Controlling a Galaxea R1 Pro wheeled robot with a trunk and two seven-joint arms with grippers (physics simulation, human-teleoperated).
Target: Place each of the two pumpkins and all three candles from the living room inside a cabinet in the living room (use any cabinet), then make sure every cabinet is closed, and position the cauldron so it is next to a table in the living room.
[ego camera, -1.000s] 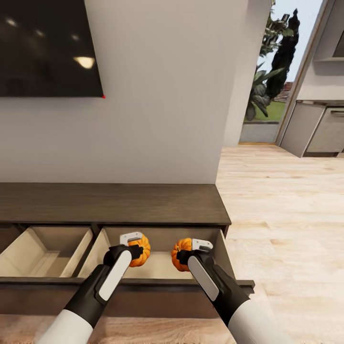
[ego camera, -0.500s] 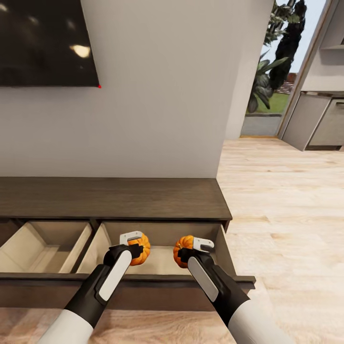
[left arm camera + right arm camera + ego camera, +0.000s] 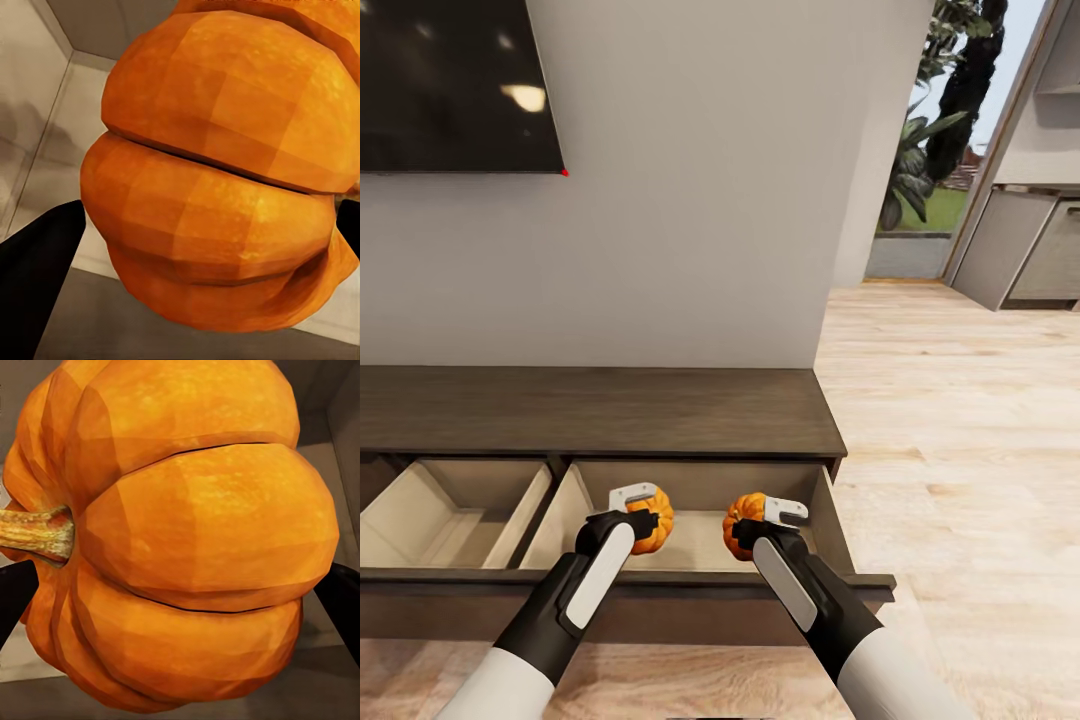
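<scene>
Since a second ago the head camera has tipped slightly, so the TV and wall sit a little higher in frame; both arms keep their pose over the open drawer.

Head view: the left gripper [image 3: 641, 507] pinches one pumpkin [image 3: 656, 520] and the right gripper [image 3: 775, 523] pinches the other pumpkin [image 3: 741, 525], both held above the right compartment of the pull-out drawer [image 3: 690, 545] of the dark-brown cabinet [image 3: 600, 410]. A second beige compartment [image 3: 455, 510] lies open to the left. A black TV [image 3: 450, 85] hangs on the grey wall, and light wood floor [image 3: 950, 420] runs right toward the garden door [image 3: 920, 180].

Left wrist view: the orange ribbed pumpkin [image 3: 217, 172] sits between dark fingertips [image 3: 37, 270], with the drawer's pale floor behind.

Right wrist view: the pumpkin [image 3: 187, 540] lies sideways, its tan stem [image 3: 34, 534] visible, clamped between the dark fingers [image 3: 341, 600].
</scene>
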